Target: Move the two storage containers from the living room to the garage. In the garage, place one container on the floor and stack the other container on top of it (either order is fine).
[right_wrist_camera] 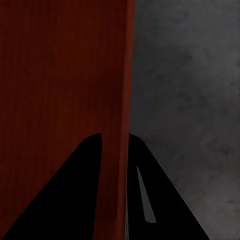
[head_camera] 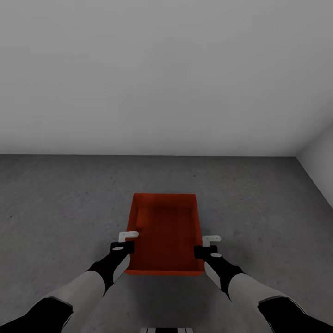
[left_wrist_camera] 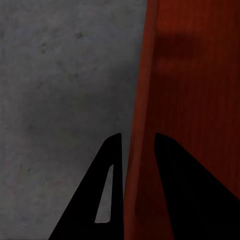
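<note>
one orange-red storage container [head_camera: 165, 233], open top up, held level above the dark grey speckled floor [head_camera: 60, 208], out in front of the pale grey wall [head_camera: 162, 74]. left gripper [head_camera: 128, 240] clamped on the container's left side wall, near its closer end; in the left wrist view one dark finger [left_wrist_camera: 107, 195] outside the thin wall [left_wrist_camera: 137, 150] and the other inside, with a gap to see between the wall and the inside finger. right gripper [head_camera: 209, 244] clamped likewise on the container's right side wall, opposite the left; in the right wrist view the wall [right_wrist_camera: 122, 125] squeezed between the two dark fingers [right_wrist_camera: 145, 195]. inside of the container bare, reddish-brown in shade. second pale wall [head_camera: 319, 162] to the right of the container, meeting the first in a corner.
</note>
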You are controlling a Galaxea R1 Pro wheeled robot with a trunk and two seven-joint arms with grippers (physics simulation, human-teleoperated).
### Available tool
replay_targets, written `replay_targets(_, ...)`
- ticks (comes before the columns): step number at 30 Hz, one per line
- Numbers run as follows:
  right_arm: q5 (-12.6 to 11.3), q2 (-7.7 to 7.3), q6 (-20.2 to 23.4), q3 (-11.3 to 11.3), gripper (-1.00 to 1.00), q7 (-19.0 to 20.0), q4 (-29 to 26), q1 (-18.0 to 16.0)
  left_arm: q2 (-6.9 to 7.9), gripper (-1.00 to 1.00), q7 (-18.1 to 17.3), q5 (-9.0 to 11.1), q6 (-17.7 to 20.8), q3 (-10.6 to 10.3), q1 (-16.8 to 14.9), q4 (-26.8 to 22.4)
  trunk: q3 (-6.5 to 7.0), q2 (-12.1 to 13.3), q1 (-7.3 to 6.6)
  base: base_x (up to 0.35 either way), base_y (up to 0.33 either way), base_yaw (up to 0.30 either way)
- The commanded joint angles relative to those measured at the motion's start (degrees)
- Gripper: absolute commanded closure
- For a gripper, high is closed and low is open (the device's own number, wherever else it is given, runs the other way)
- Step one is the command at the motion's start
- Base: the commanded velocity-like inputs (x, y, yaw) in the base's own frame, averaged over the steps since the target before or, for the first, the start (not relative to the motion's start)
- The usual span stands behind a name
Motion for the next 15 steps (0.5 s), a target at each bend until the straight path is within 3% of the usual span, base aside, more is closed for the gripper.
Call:
replay_targets(1,-1.0,0.3,-0.1,-0.2,1.0,-0.4,0.2,0.0,-0.04,1.0,0.6,-0.7,0.4,0.9,0.0,-1.4,-0.03,0.0,-0.01,0.0,0.0,0.0)
replay_targets(12,-1.0,0.29,0.0,-0.2,1.0,-0.4,0.2,0.0,-0.08,1.0,0.7,-0.7,0.6,0.9,0.0,-1.0,-0.03,0.0,-0.01,0.0,0.0,0.0)
replay_targets(13,-1.0,0.29,0.1,-0.2,1.0,-0.4,0.2,0.0,-0.05,-1.0,0.6,-0.7,0.7,0.9,0.0,-0.9,-0.03,0.0,-0.01,0.0,0.0,0.0)
replay_targets(15,-1.0,0.28,0.2,-0.2,1.0,-0.4,0.2,0.0,-0.03,-1.0,0.6,-0.7,0.8,0.9,0.0,-0.9,-0.03,0.0,-0.01,0.0,0.0,0.0)
